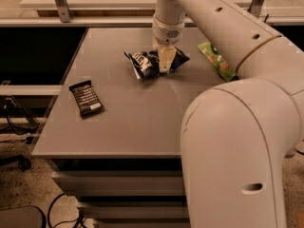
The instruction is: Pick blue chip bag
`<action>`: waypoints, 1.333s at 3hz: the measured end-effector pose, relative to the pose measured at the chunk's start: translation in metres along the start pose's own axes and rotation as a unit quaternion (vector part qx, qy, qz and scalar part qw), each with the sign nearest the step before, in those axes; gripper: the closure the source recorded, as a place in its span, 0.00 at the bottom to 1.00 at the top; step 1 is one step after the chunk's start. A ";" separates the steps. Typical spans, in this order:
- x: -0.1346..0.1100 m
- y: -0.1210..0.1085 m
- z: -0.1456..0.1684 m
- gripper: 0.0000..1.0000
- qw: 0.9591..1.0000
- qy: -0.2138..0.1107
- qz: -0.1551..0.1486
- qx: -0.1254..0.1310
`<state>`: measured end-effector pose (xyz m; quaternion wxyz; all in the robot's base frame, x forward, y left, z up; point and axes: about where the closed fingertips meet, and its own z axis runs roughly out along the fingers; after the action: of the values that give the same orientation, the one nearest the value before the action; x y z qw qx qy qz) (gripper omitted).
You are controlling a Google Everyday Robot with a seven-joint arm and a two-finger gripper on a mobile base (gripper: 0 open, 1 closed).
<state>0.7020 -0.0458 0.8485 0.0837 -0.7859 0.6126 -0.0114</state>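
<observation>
The blue chip bag (142,63) lies crinkled on the grey table (128,122), towards the back middle, with white lettering facing up. My gripper (164,61) hangs straight down from the white arm and sits right over the bag's middle, down at the bag's surface. It hides part of the bag. The bag's dark right end (180,58) shows past the gripper.
A light green snack bag (216,61) lies to the right of the blue bag, partly behind my arm. A flat black bar wrapper (86,98) lies near the table's left edge. My large white arm (232,141) fills the right foreground. A rail runs behind the table.
</observation>
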 end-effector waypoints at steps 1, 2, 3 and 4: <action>-0.002 0.003 -0.007 0.87 1.000 -0.004 -0.003 0.004; -0.004 0.001 -0.025 1.00 1.000 -0.008 -0.007 0.021; -0.006 -0.003 -0.046 1.00 0.999 -0.011 -0.011 0.039; -0.009 -0.007 -0.064 1.00 0.998 -0.011 -0.018 0.057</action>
<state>0.6987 -0.0428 0.9132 0.1348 -0.7910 0.5955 -0.0386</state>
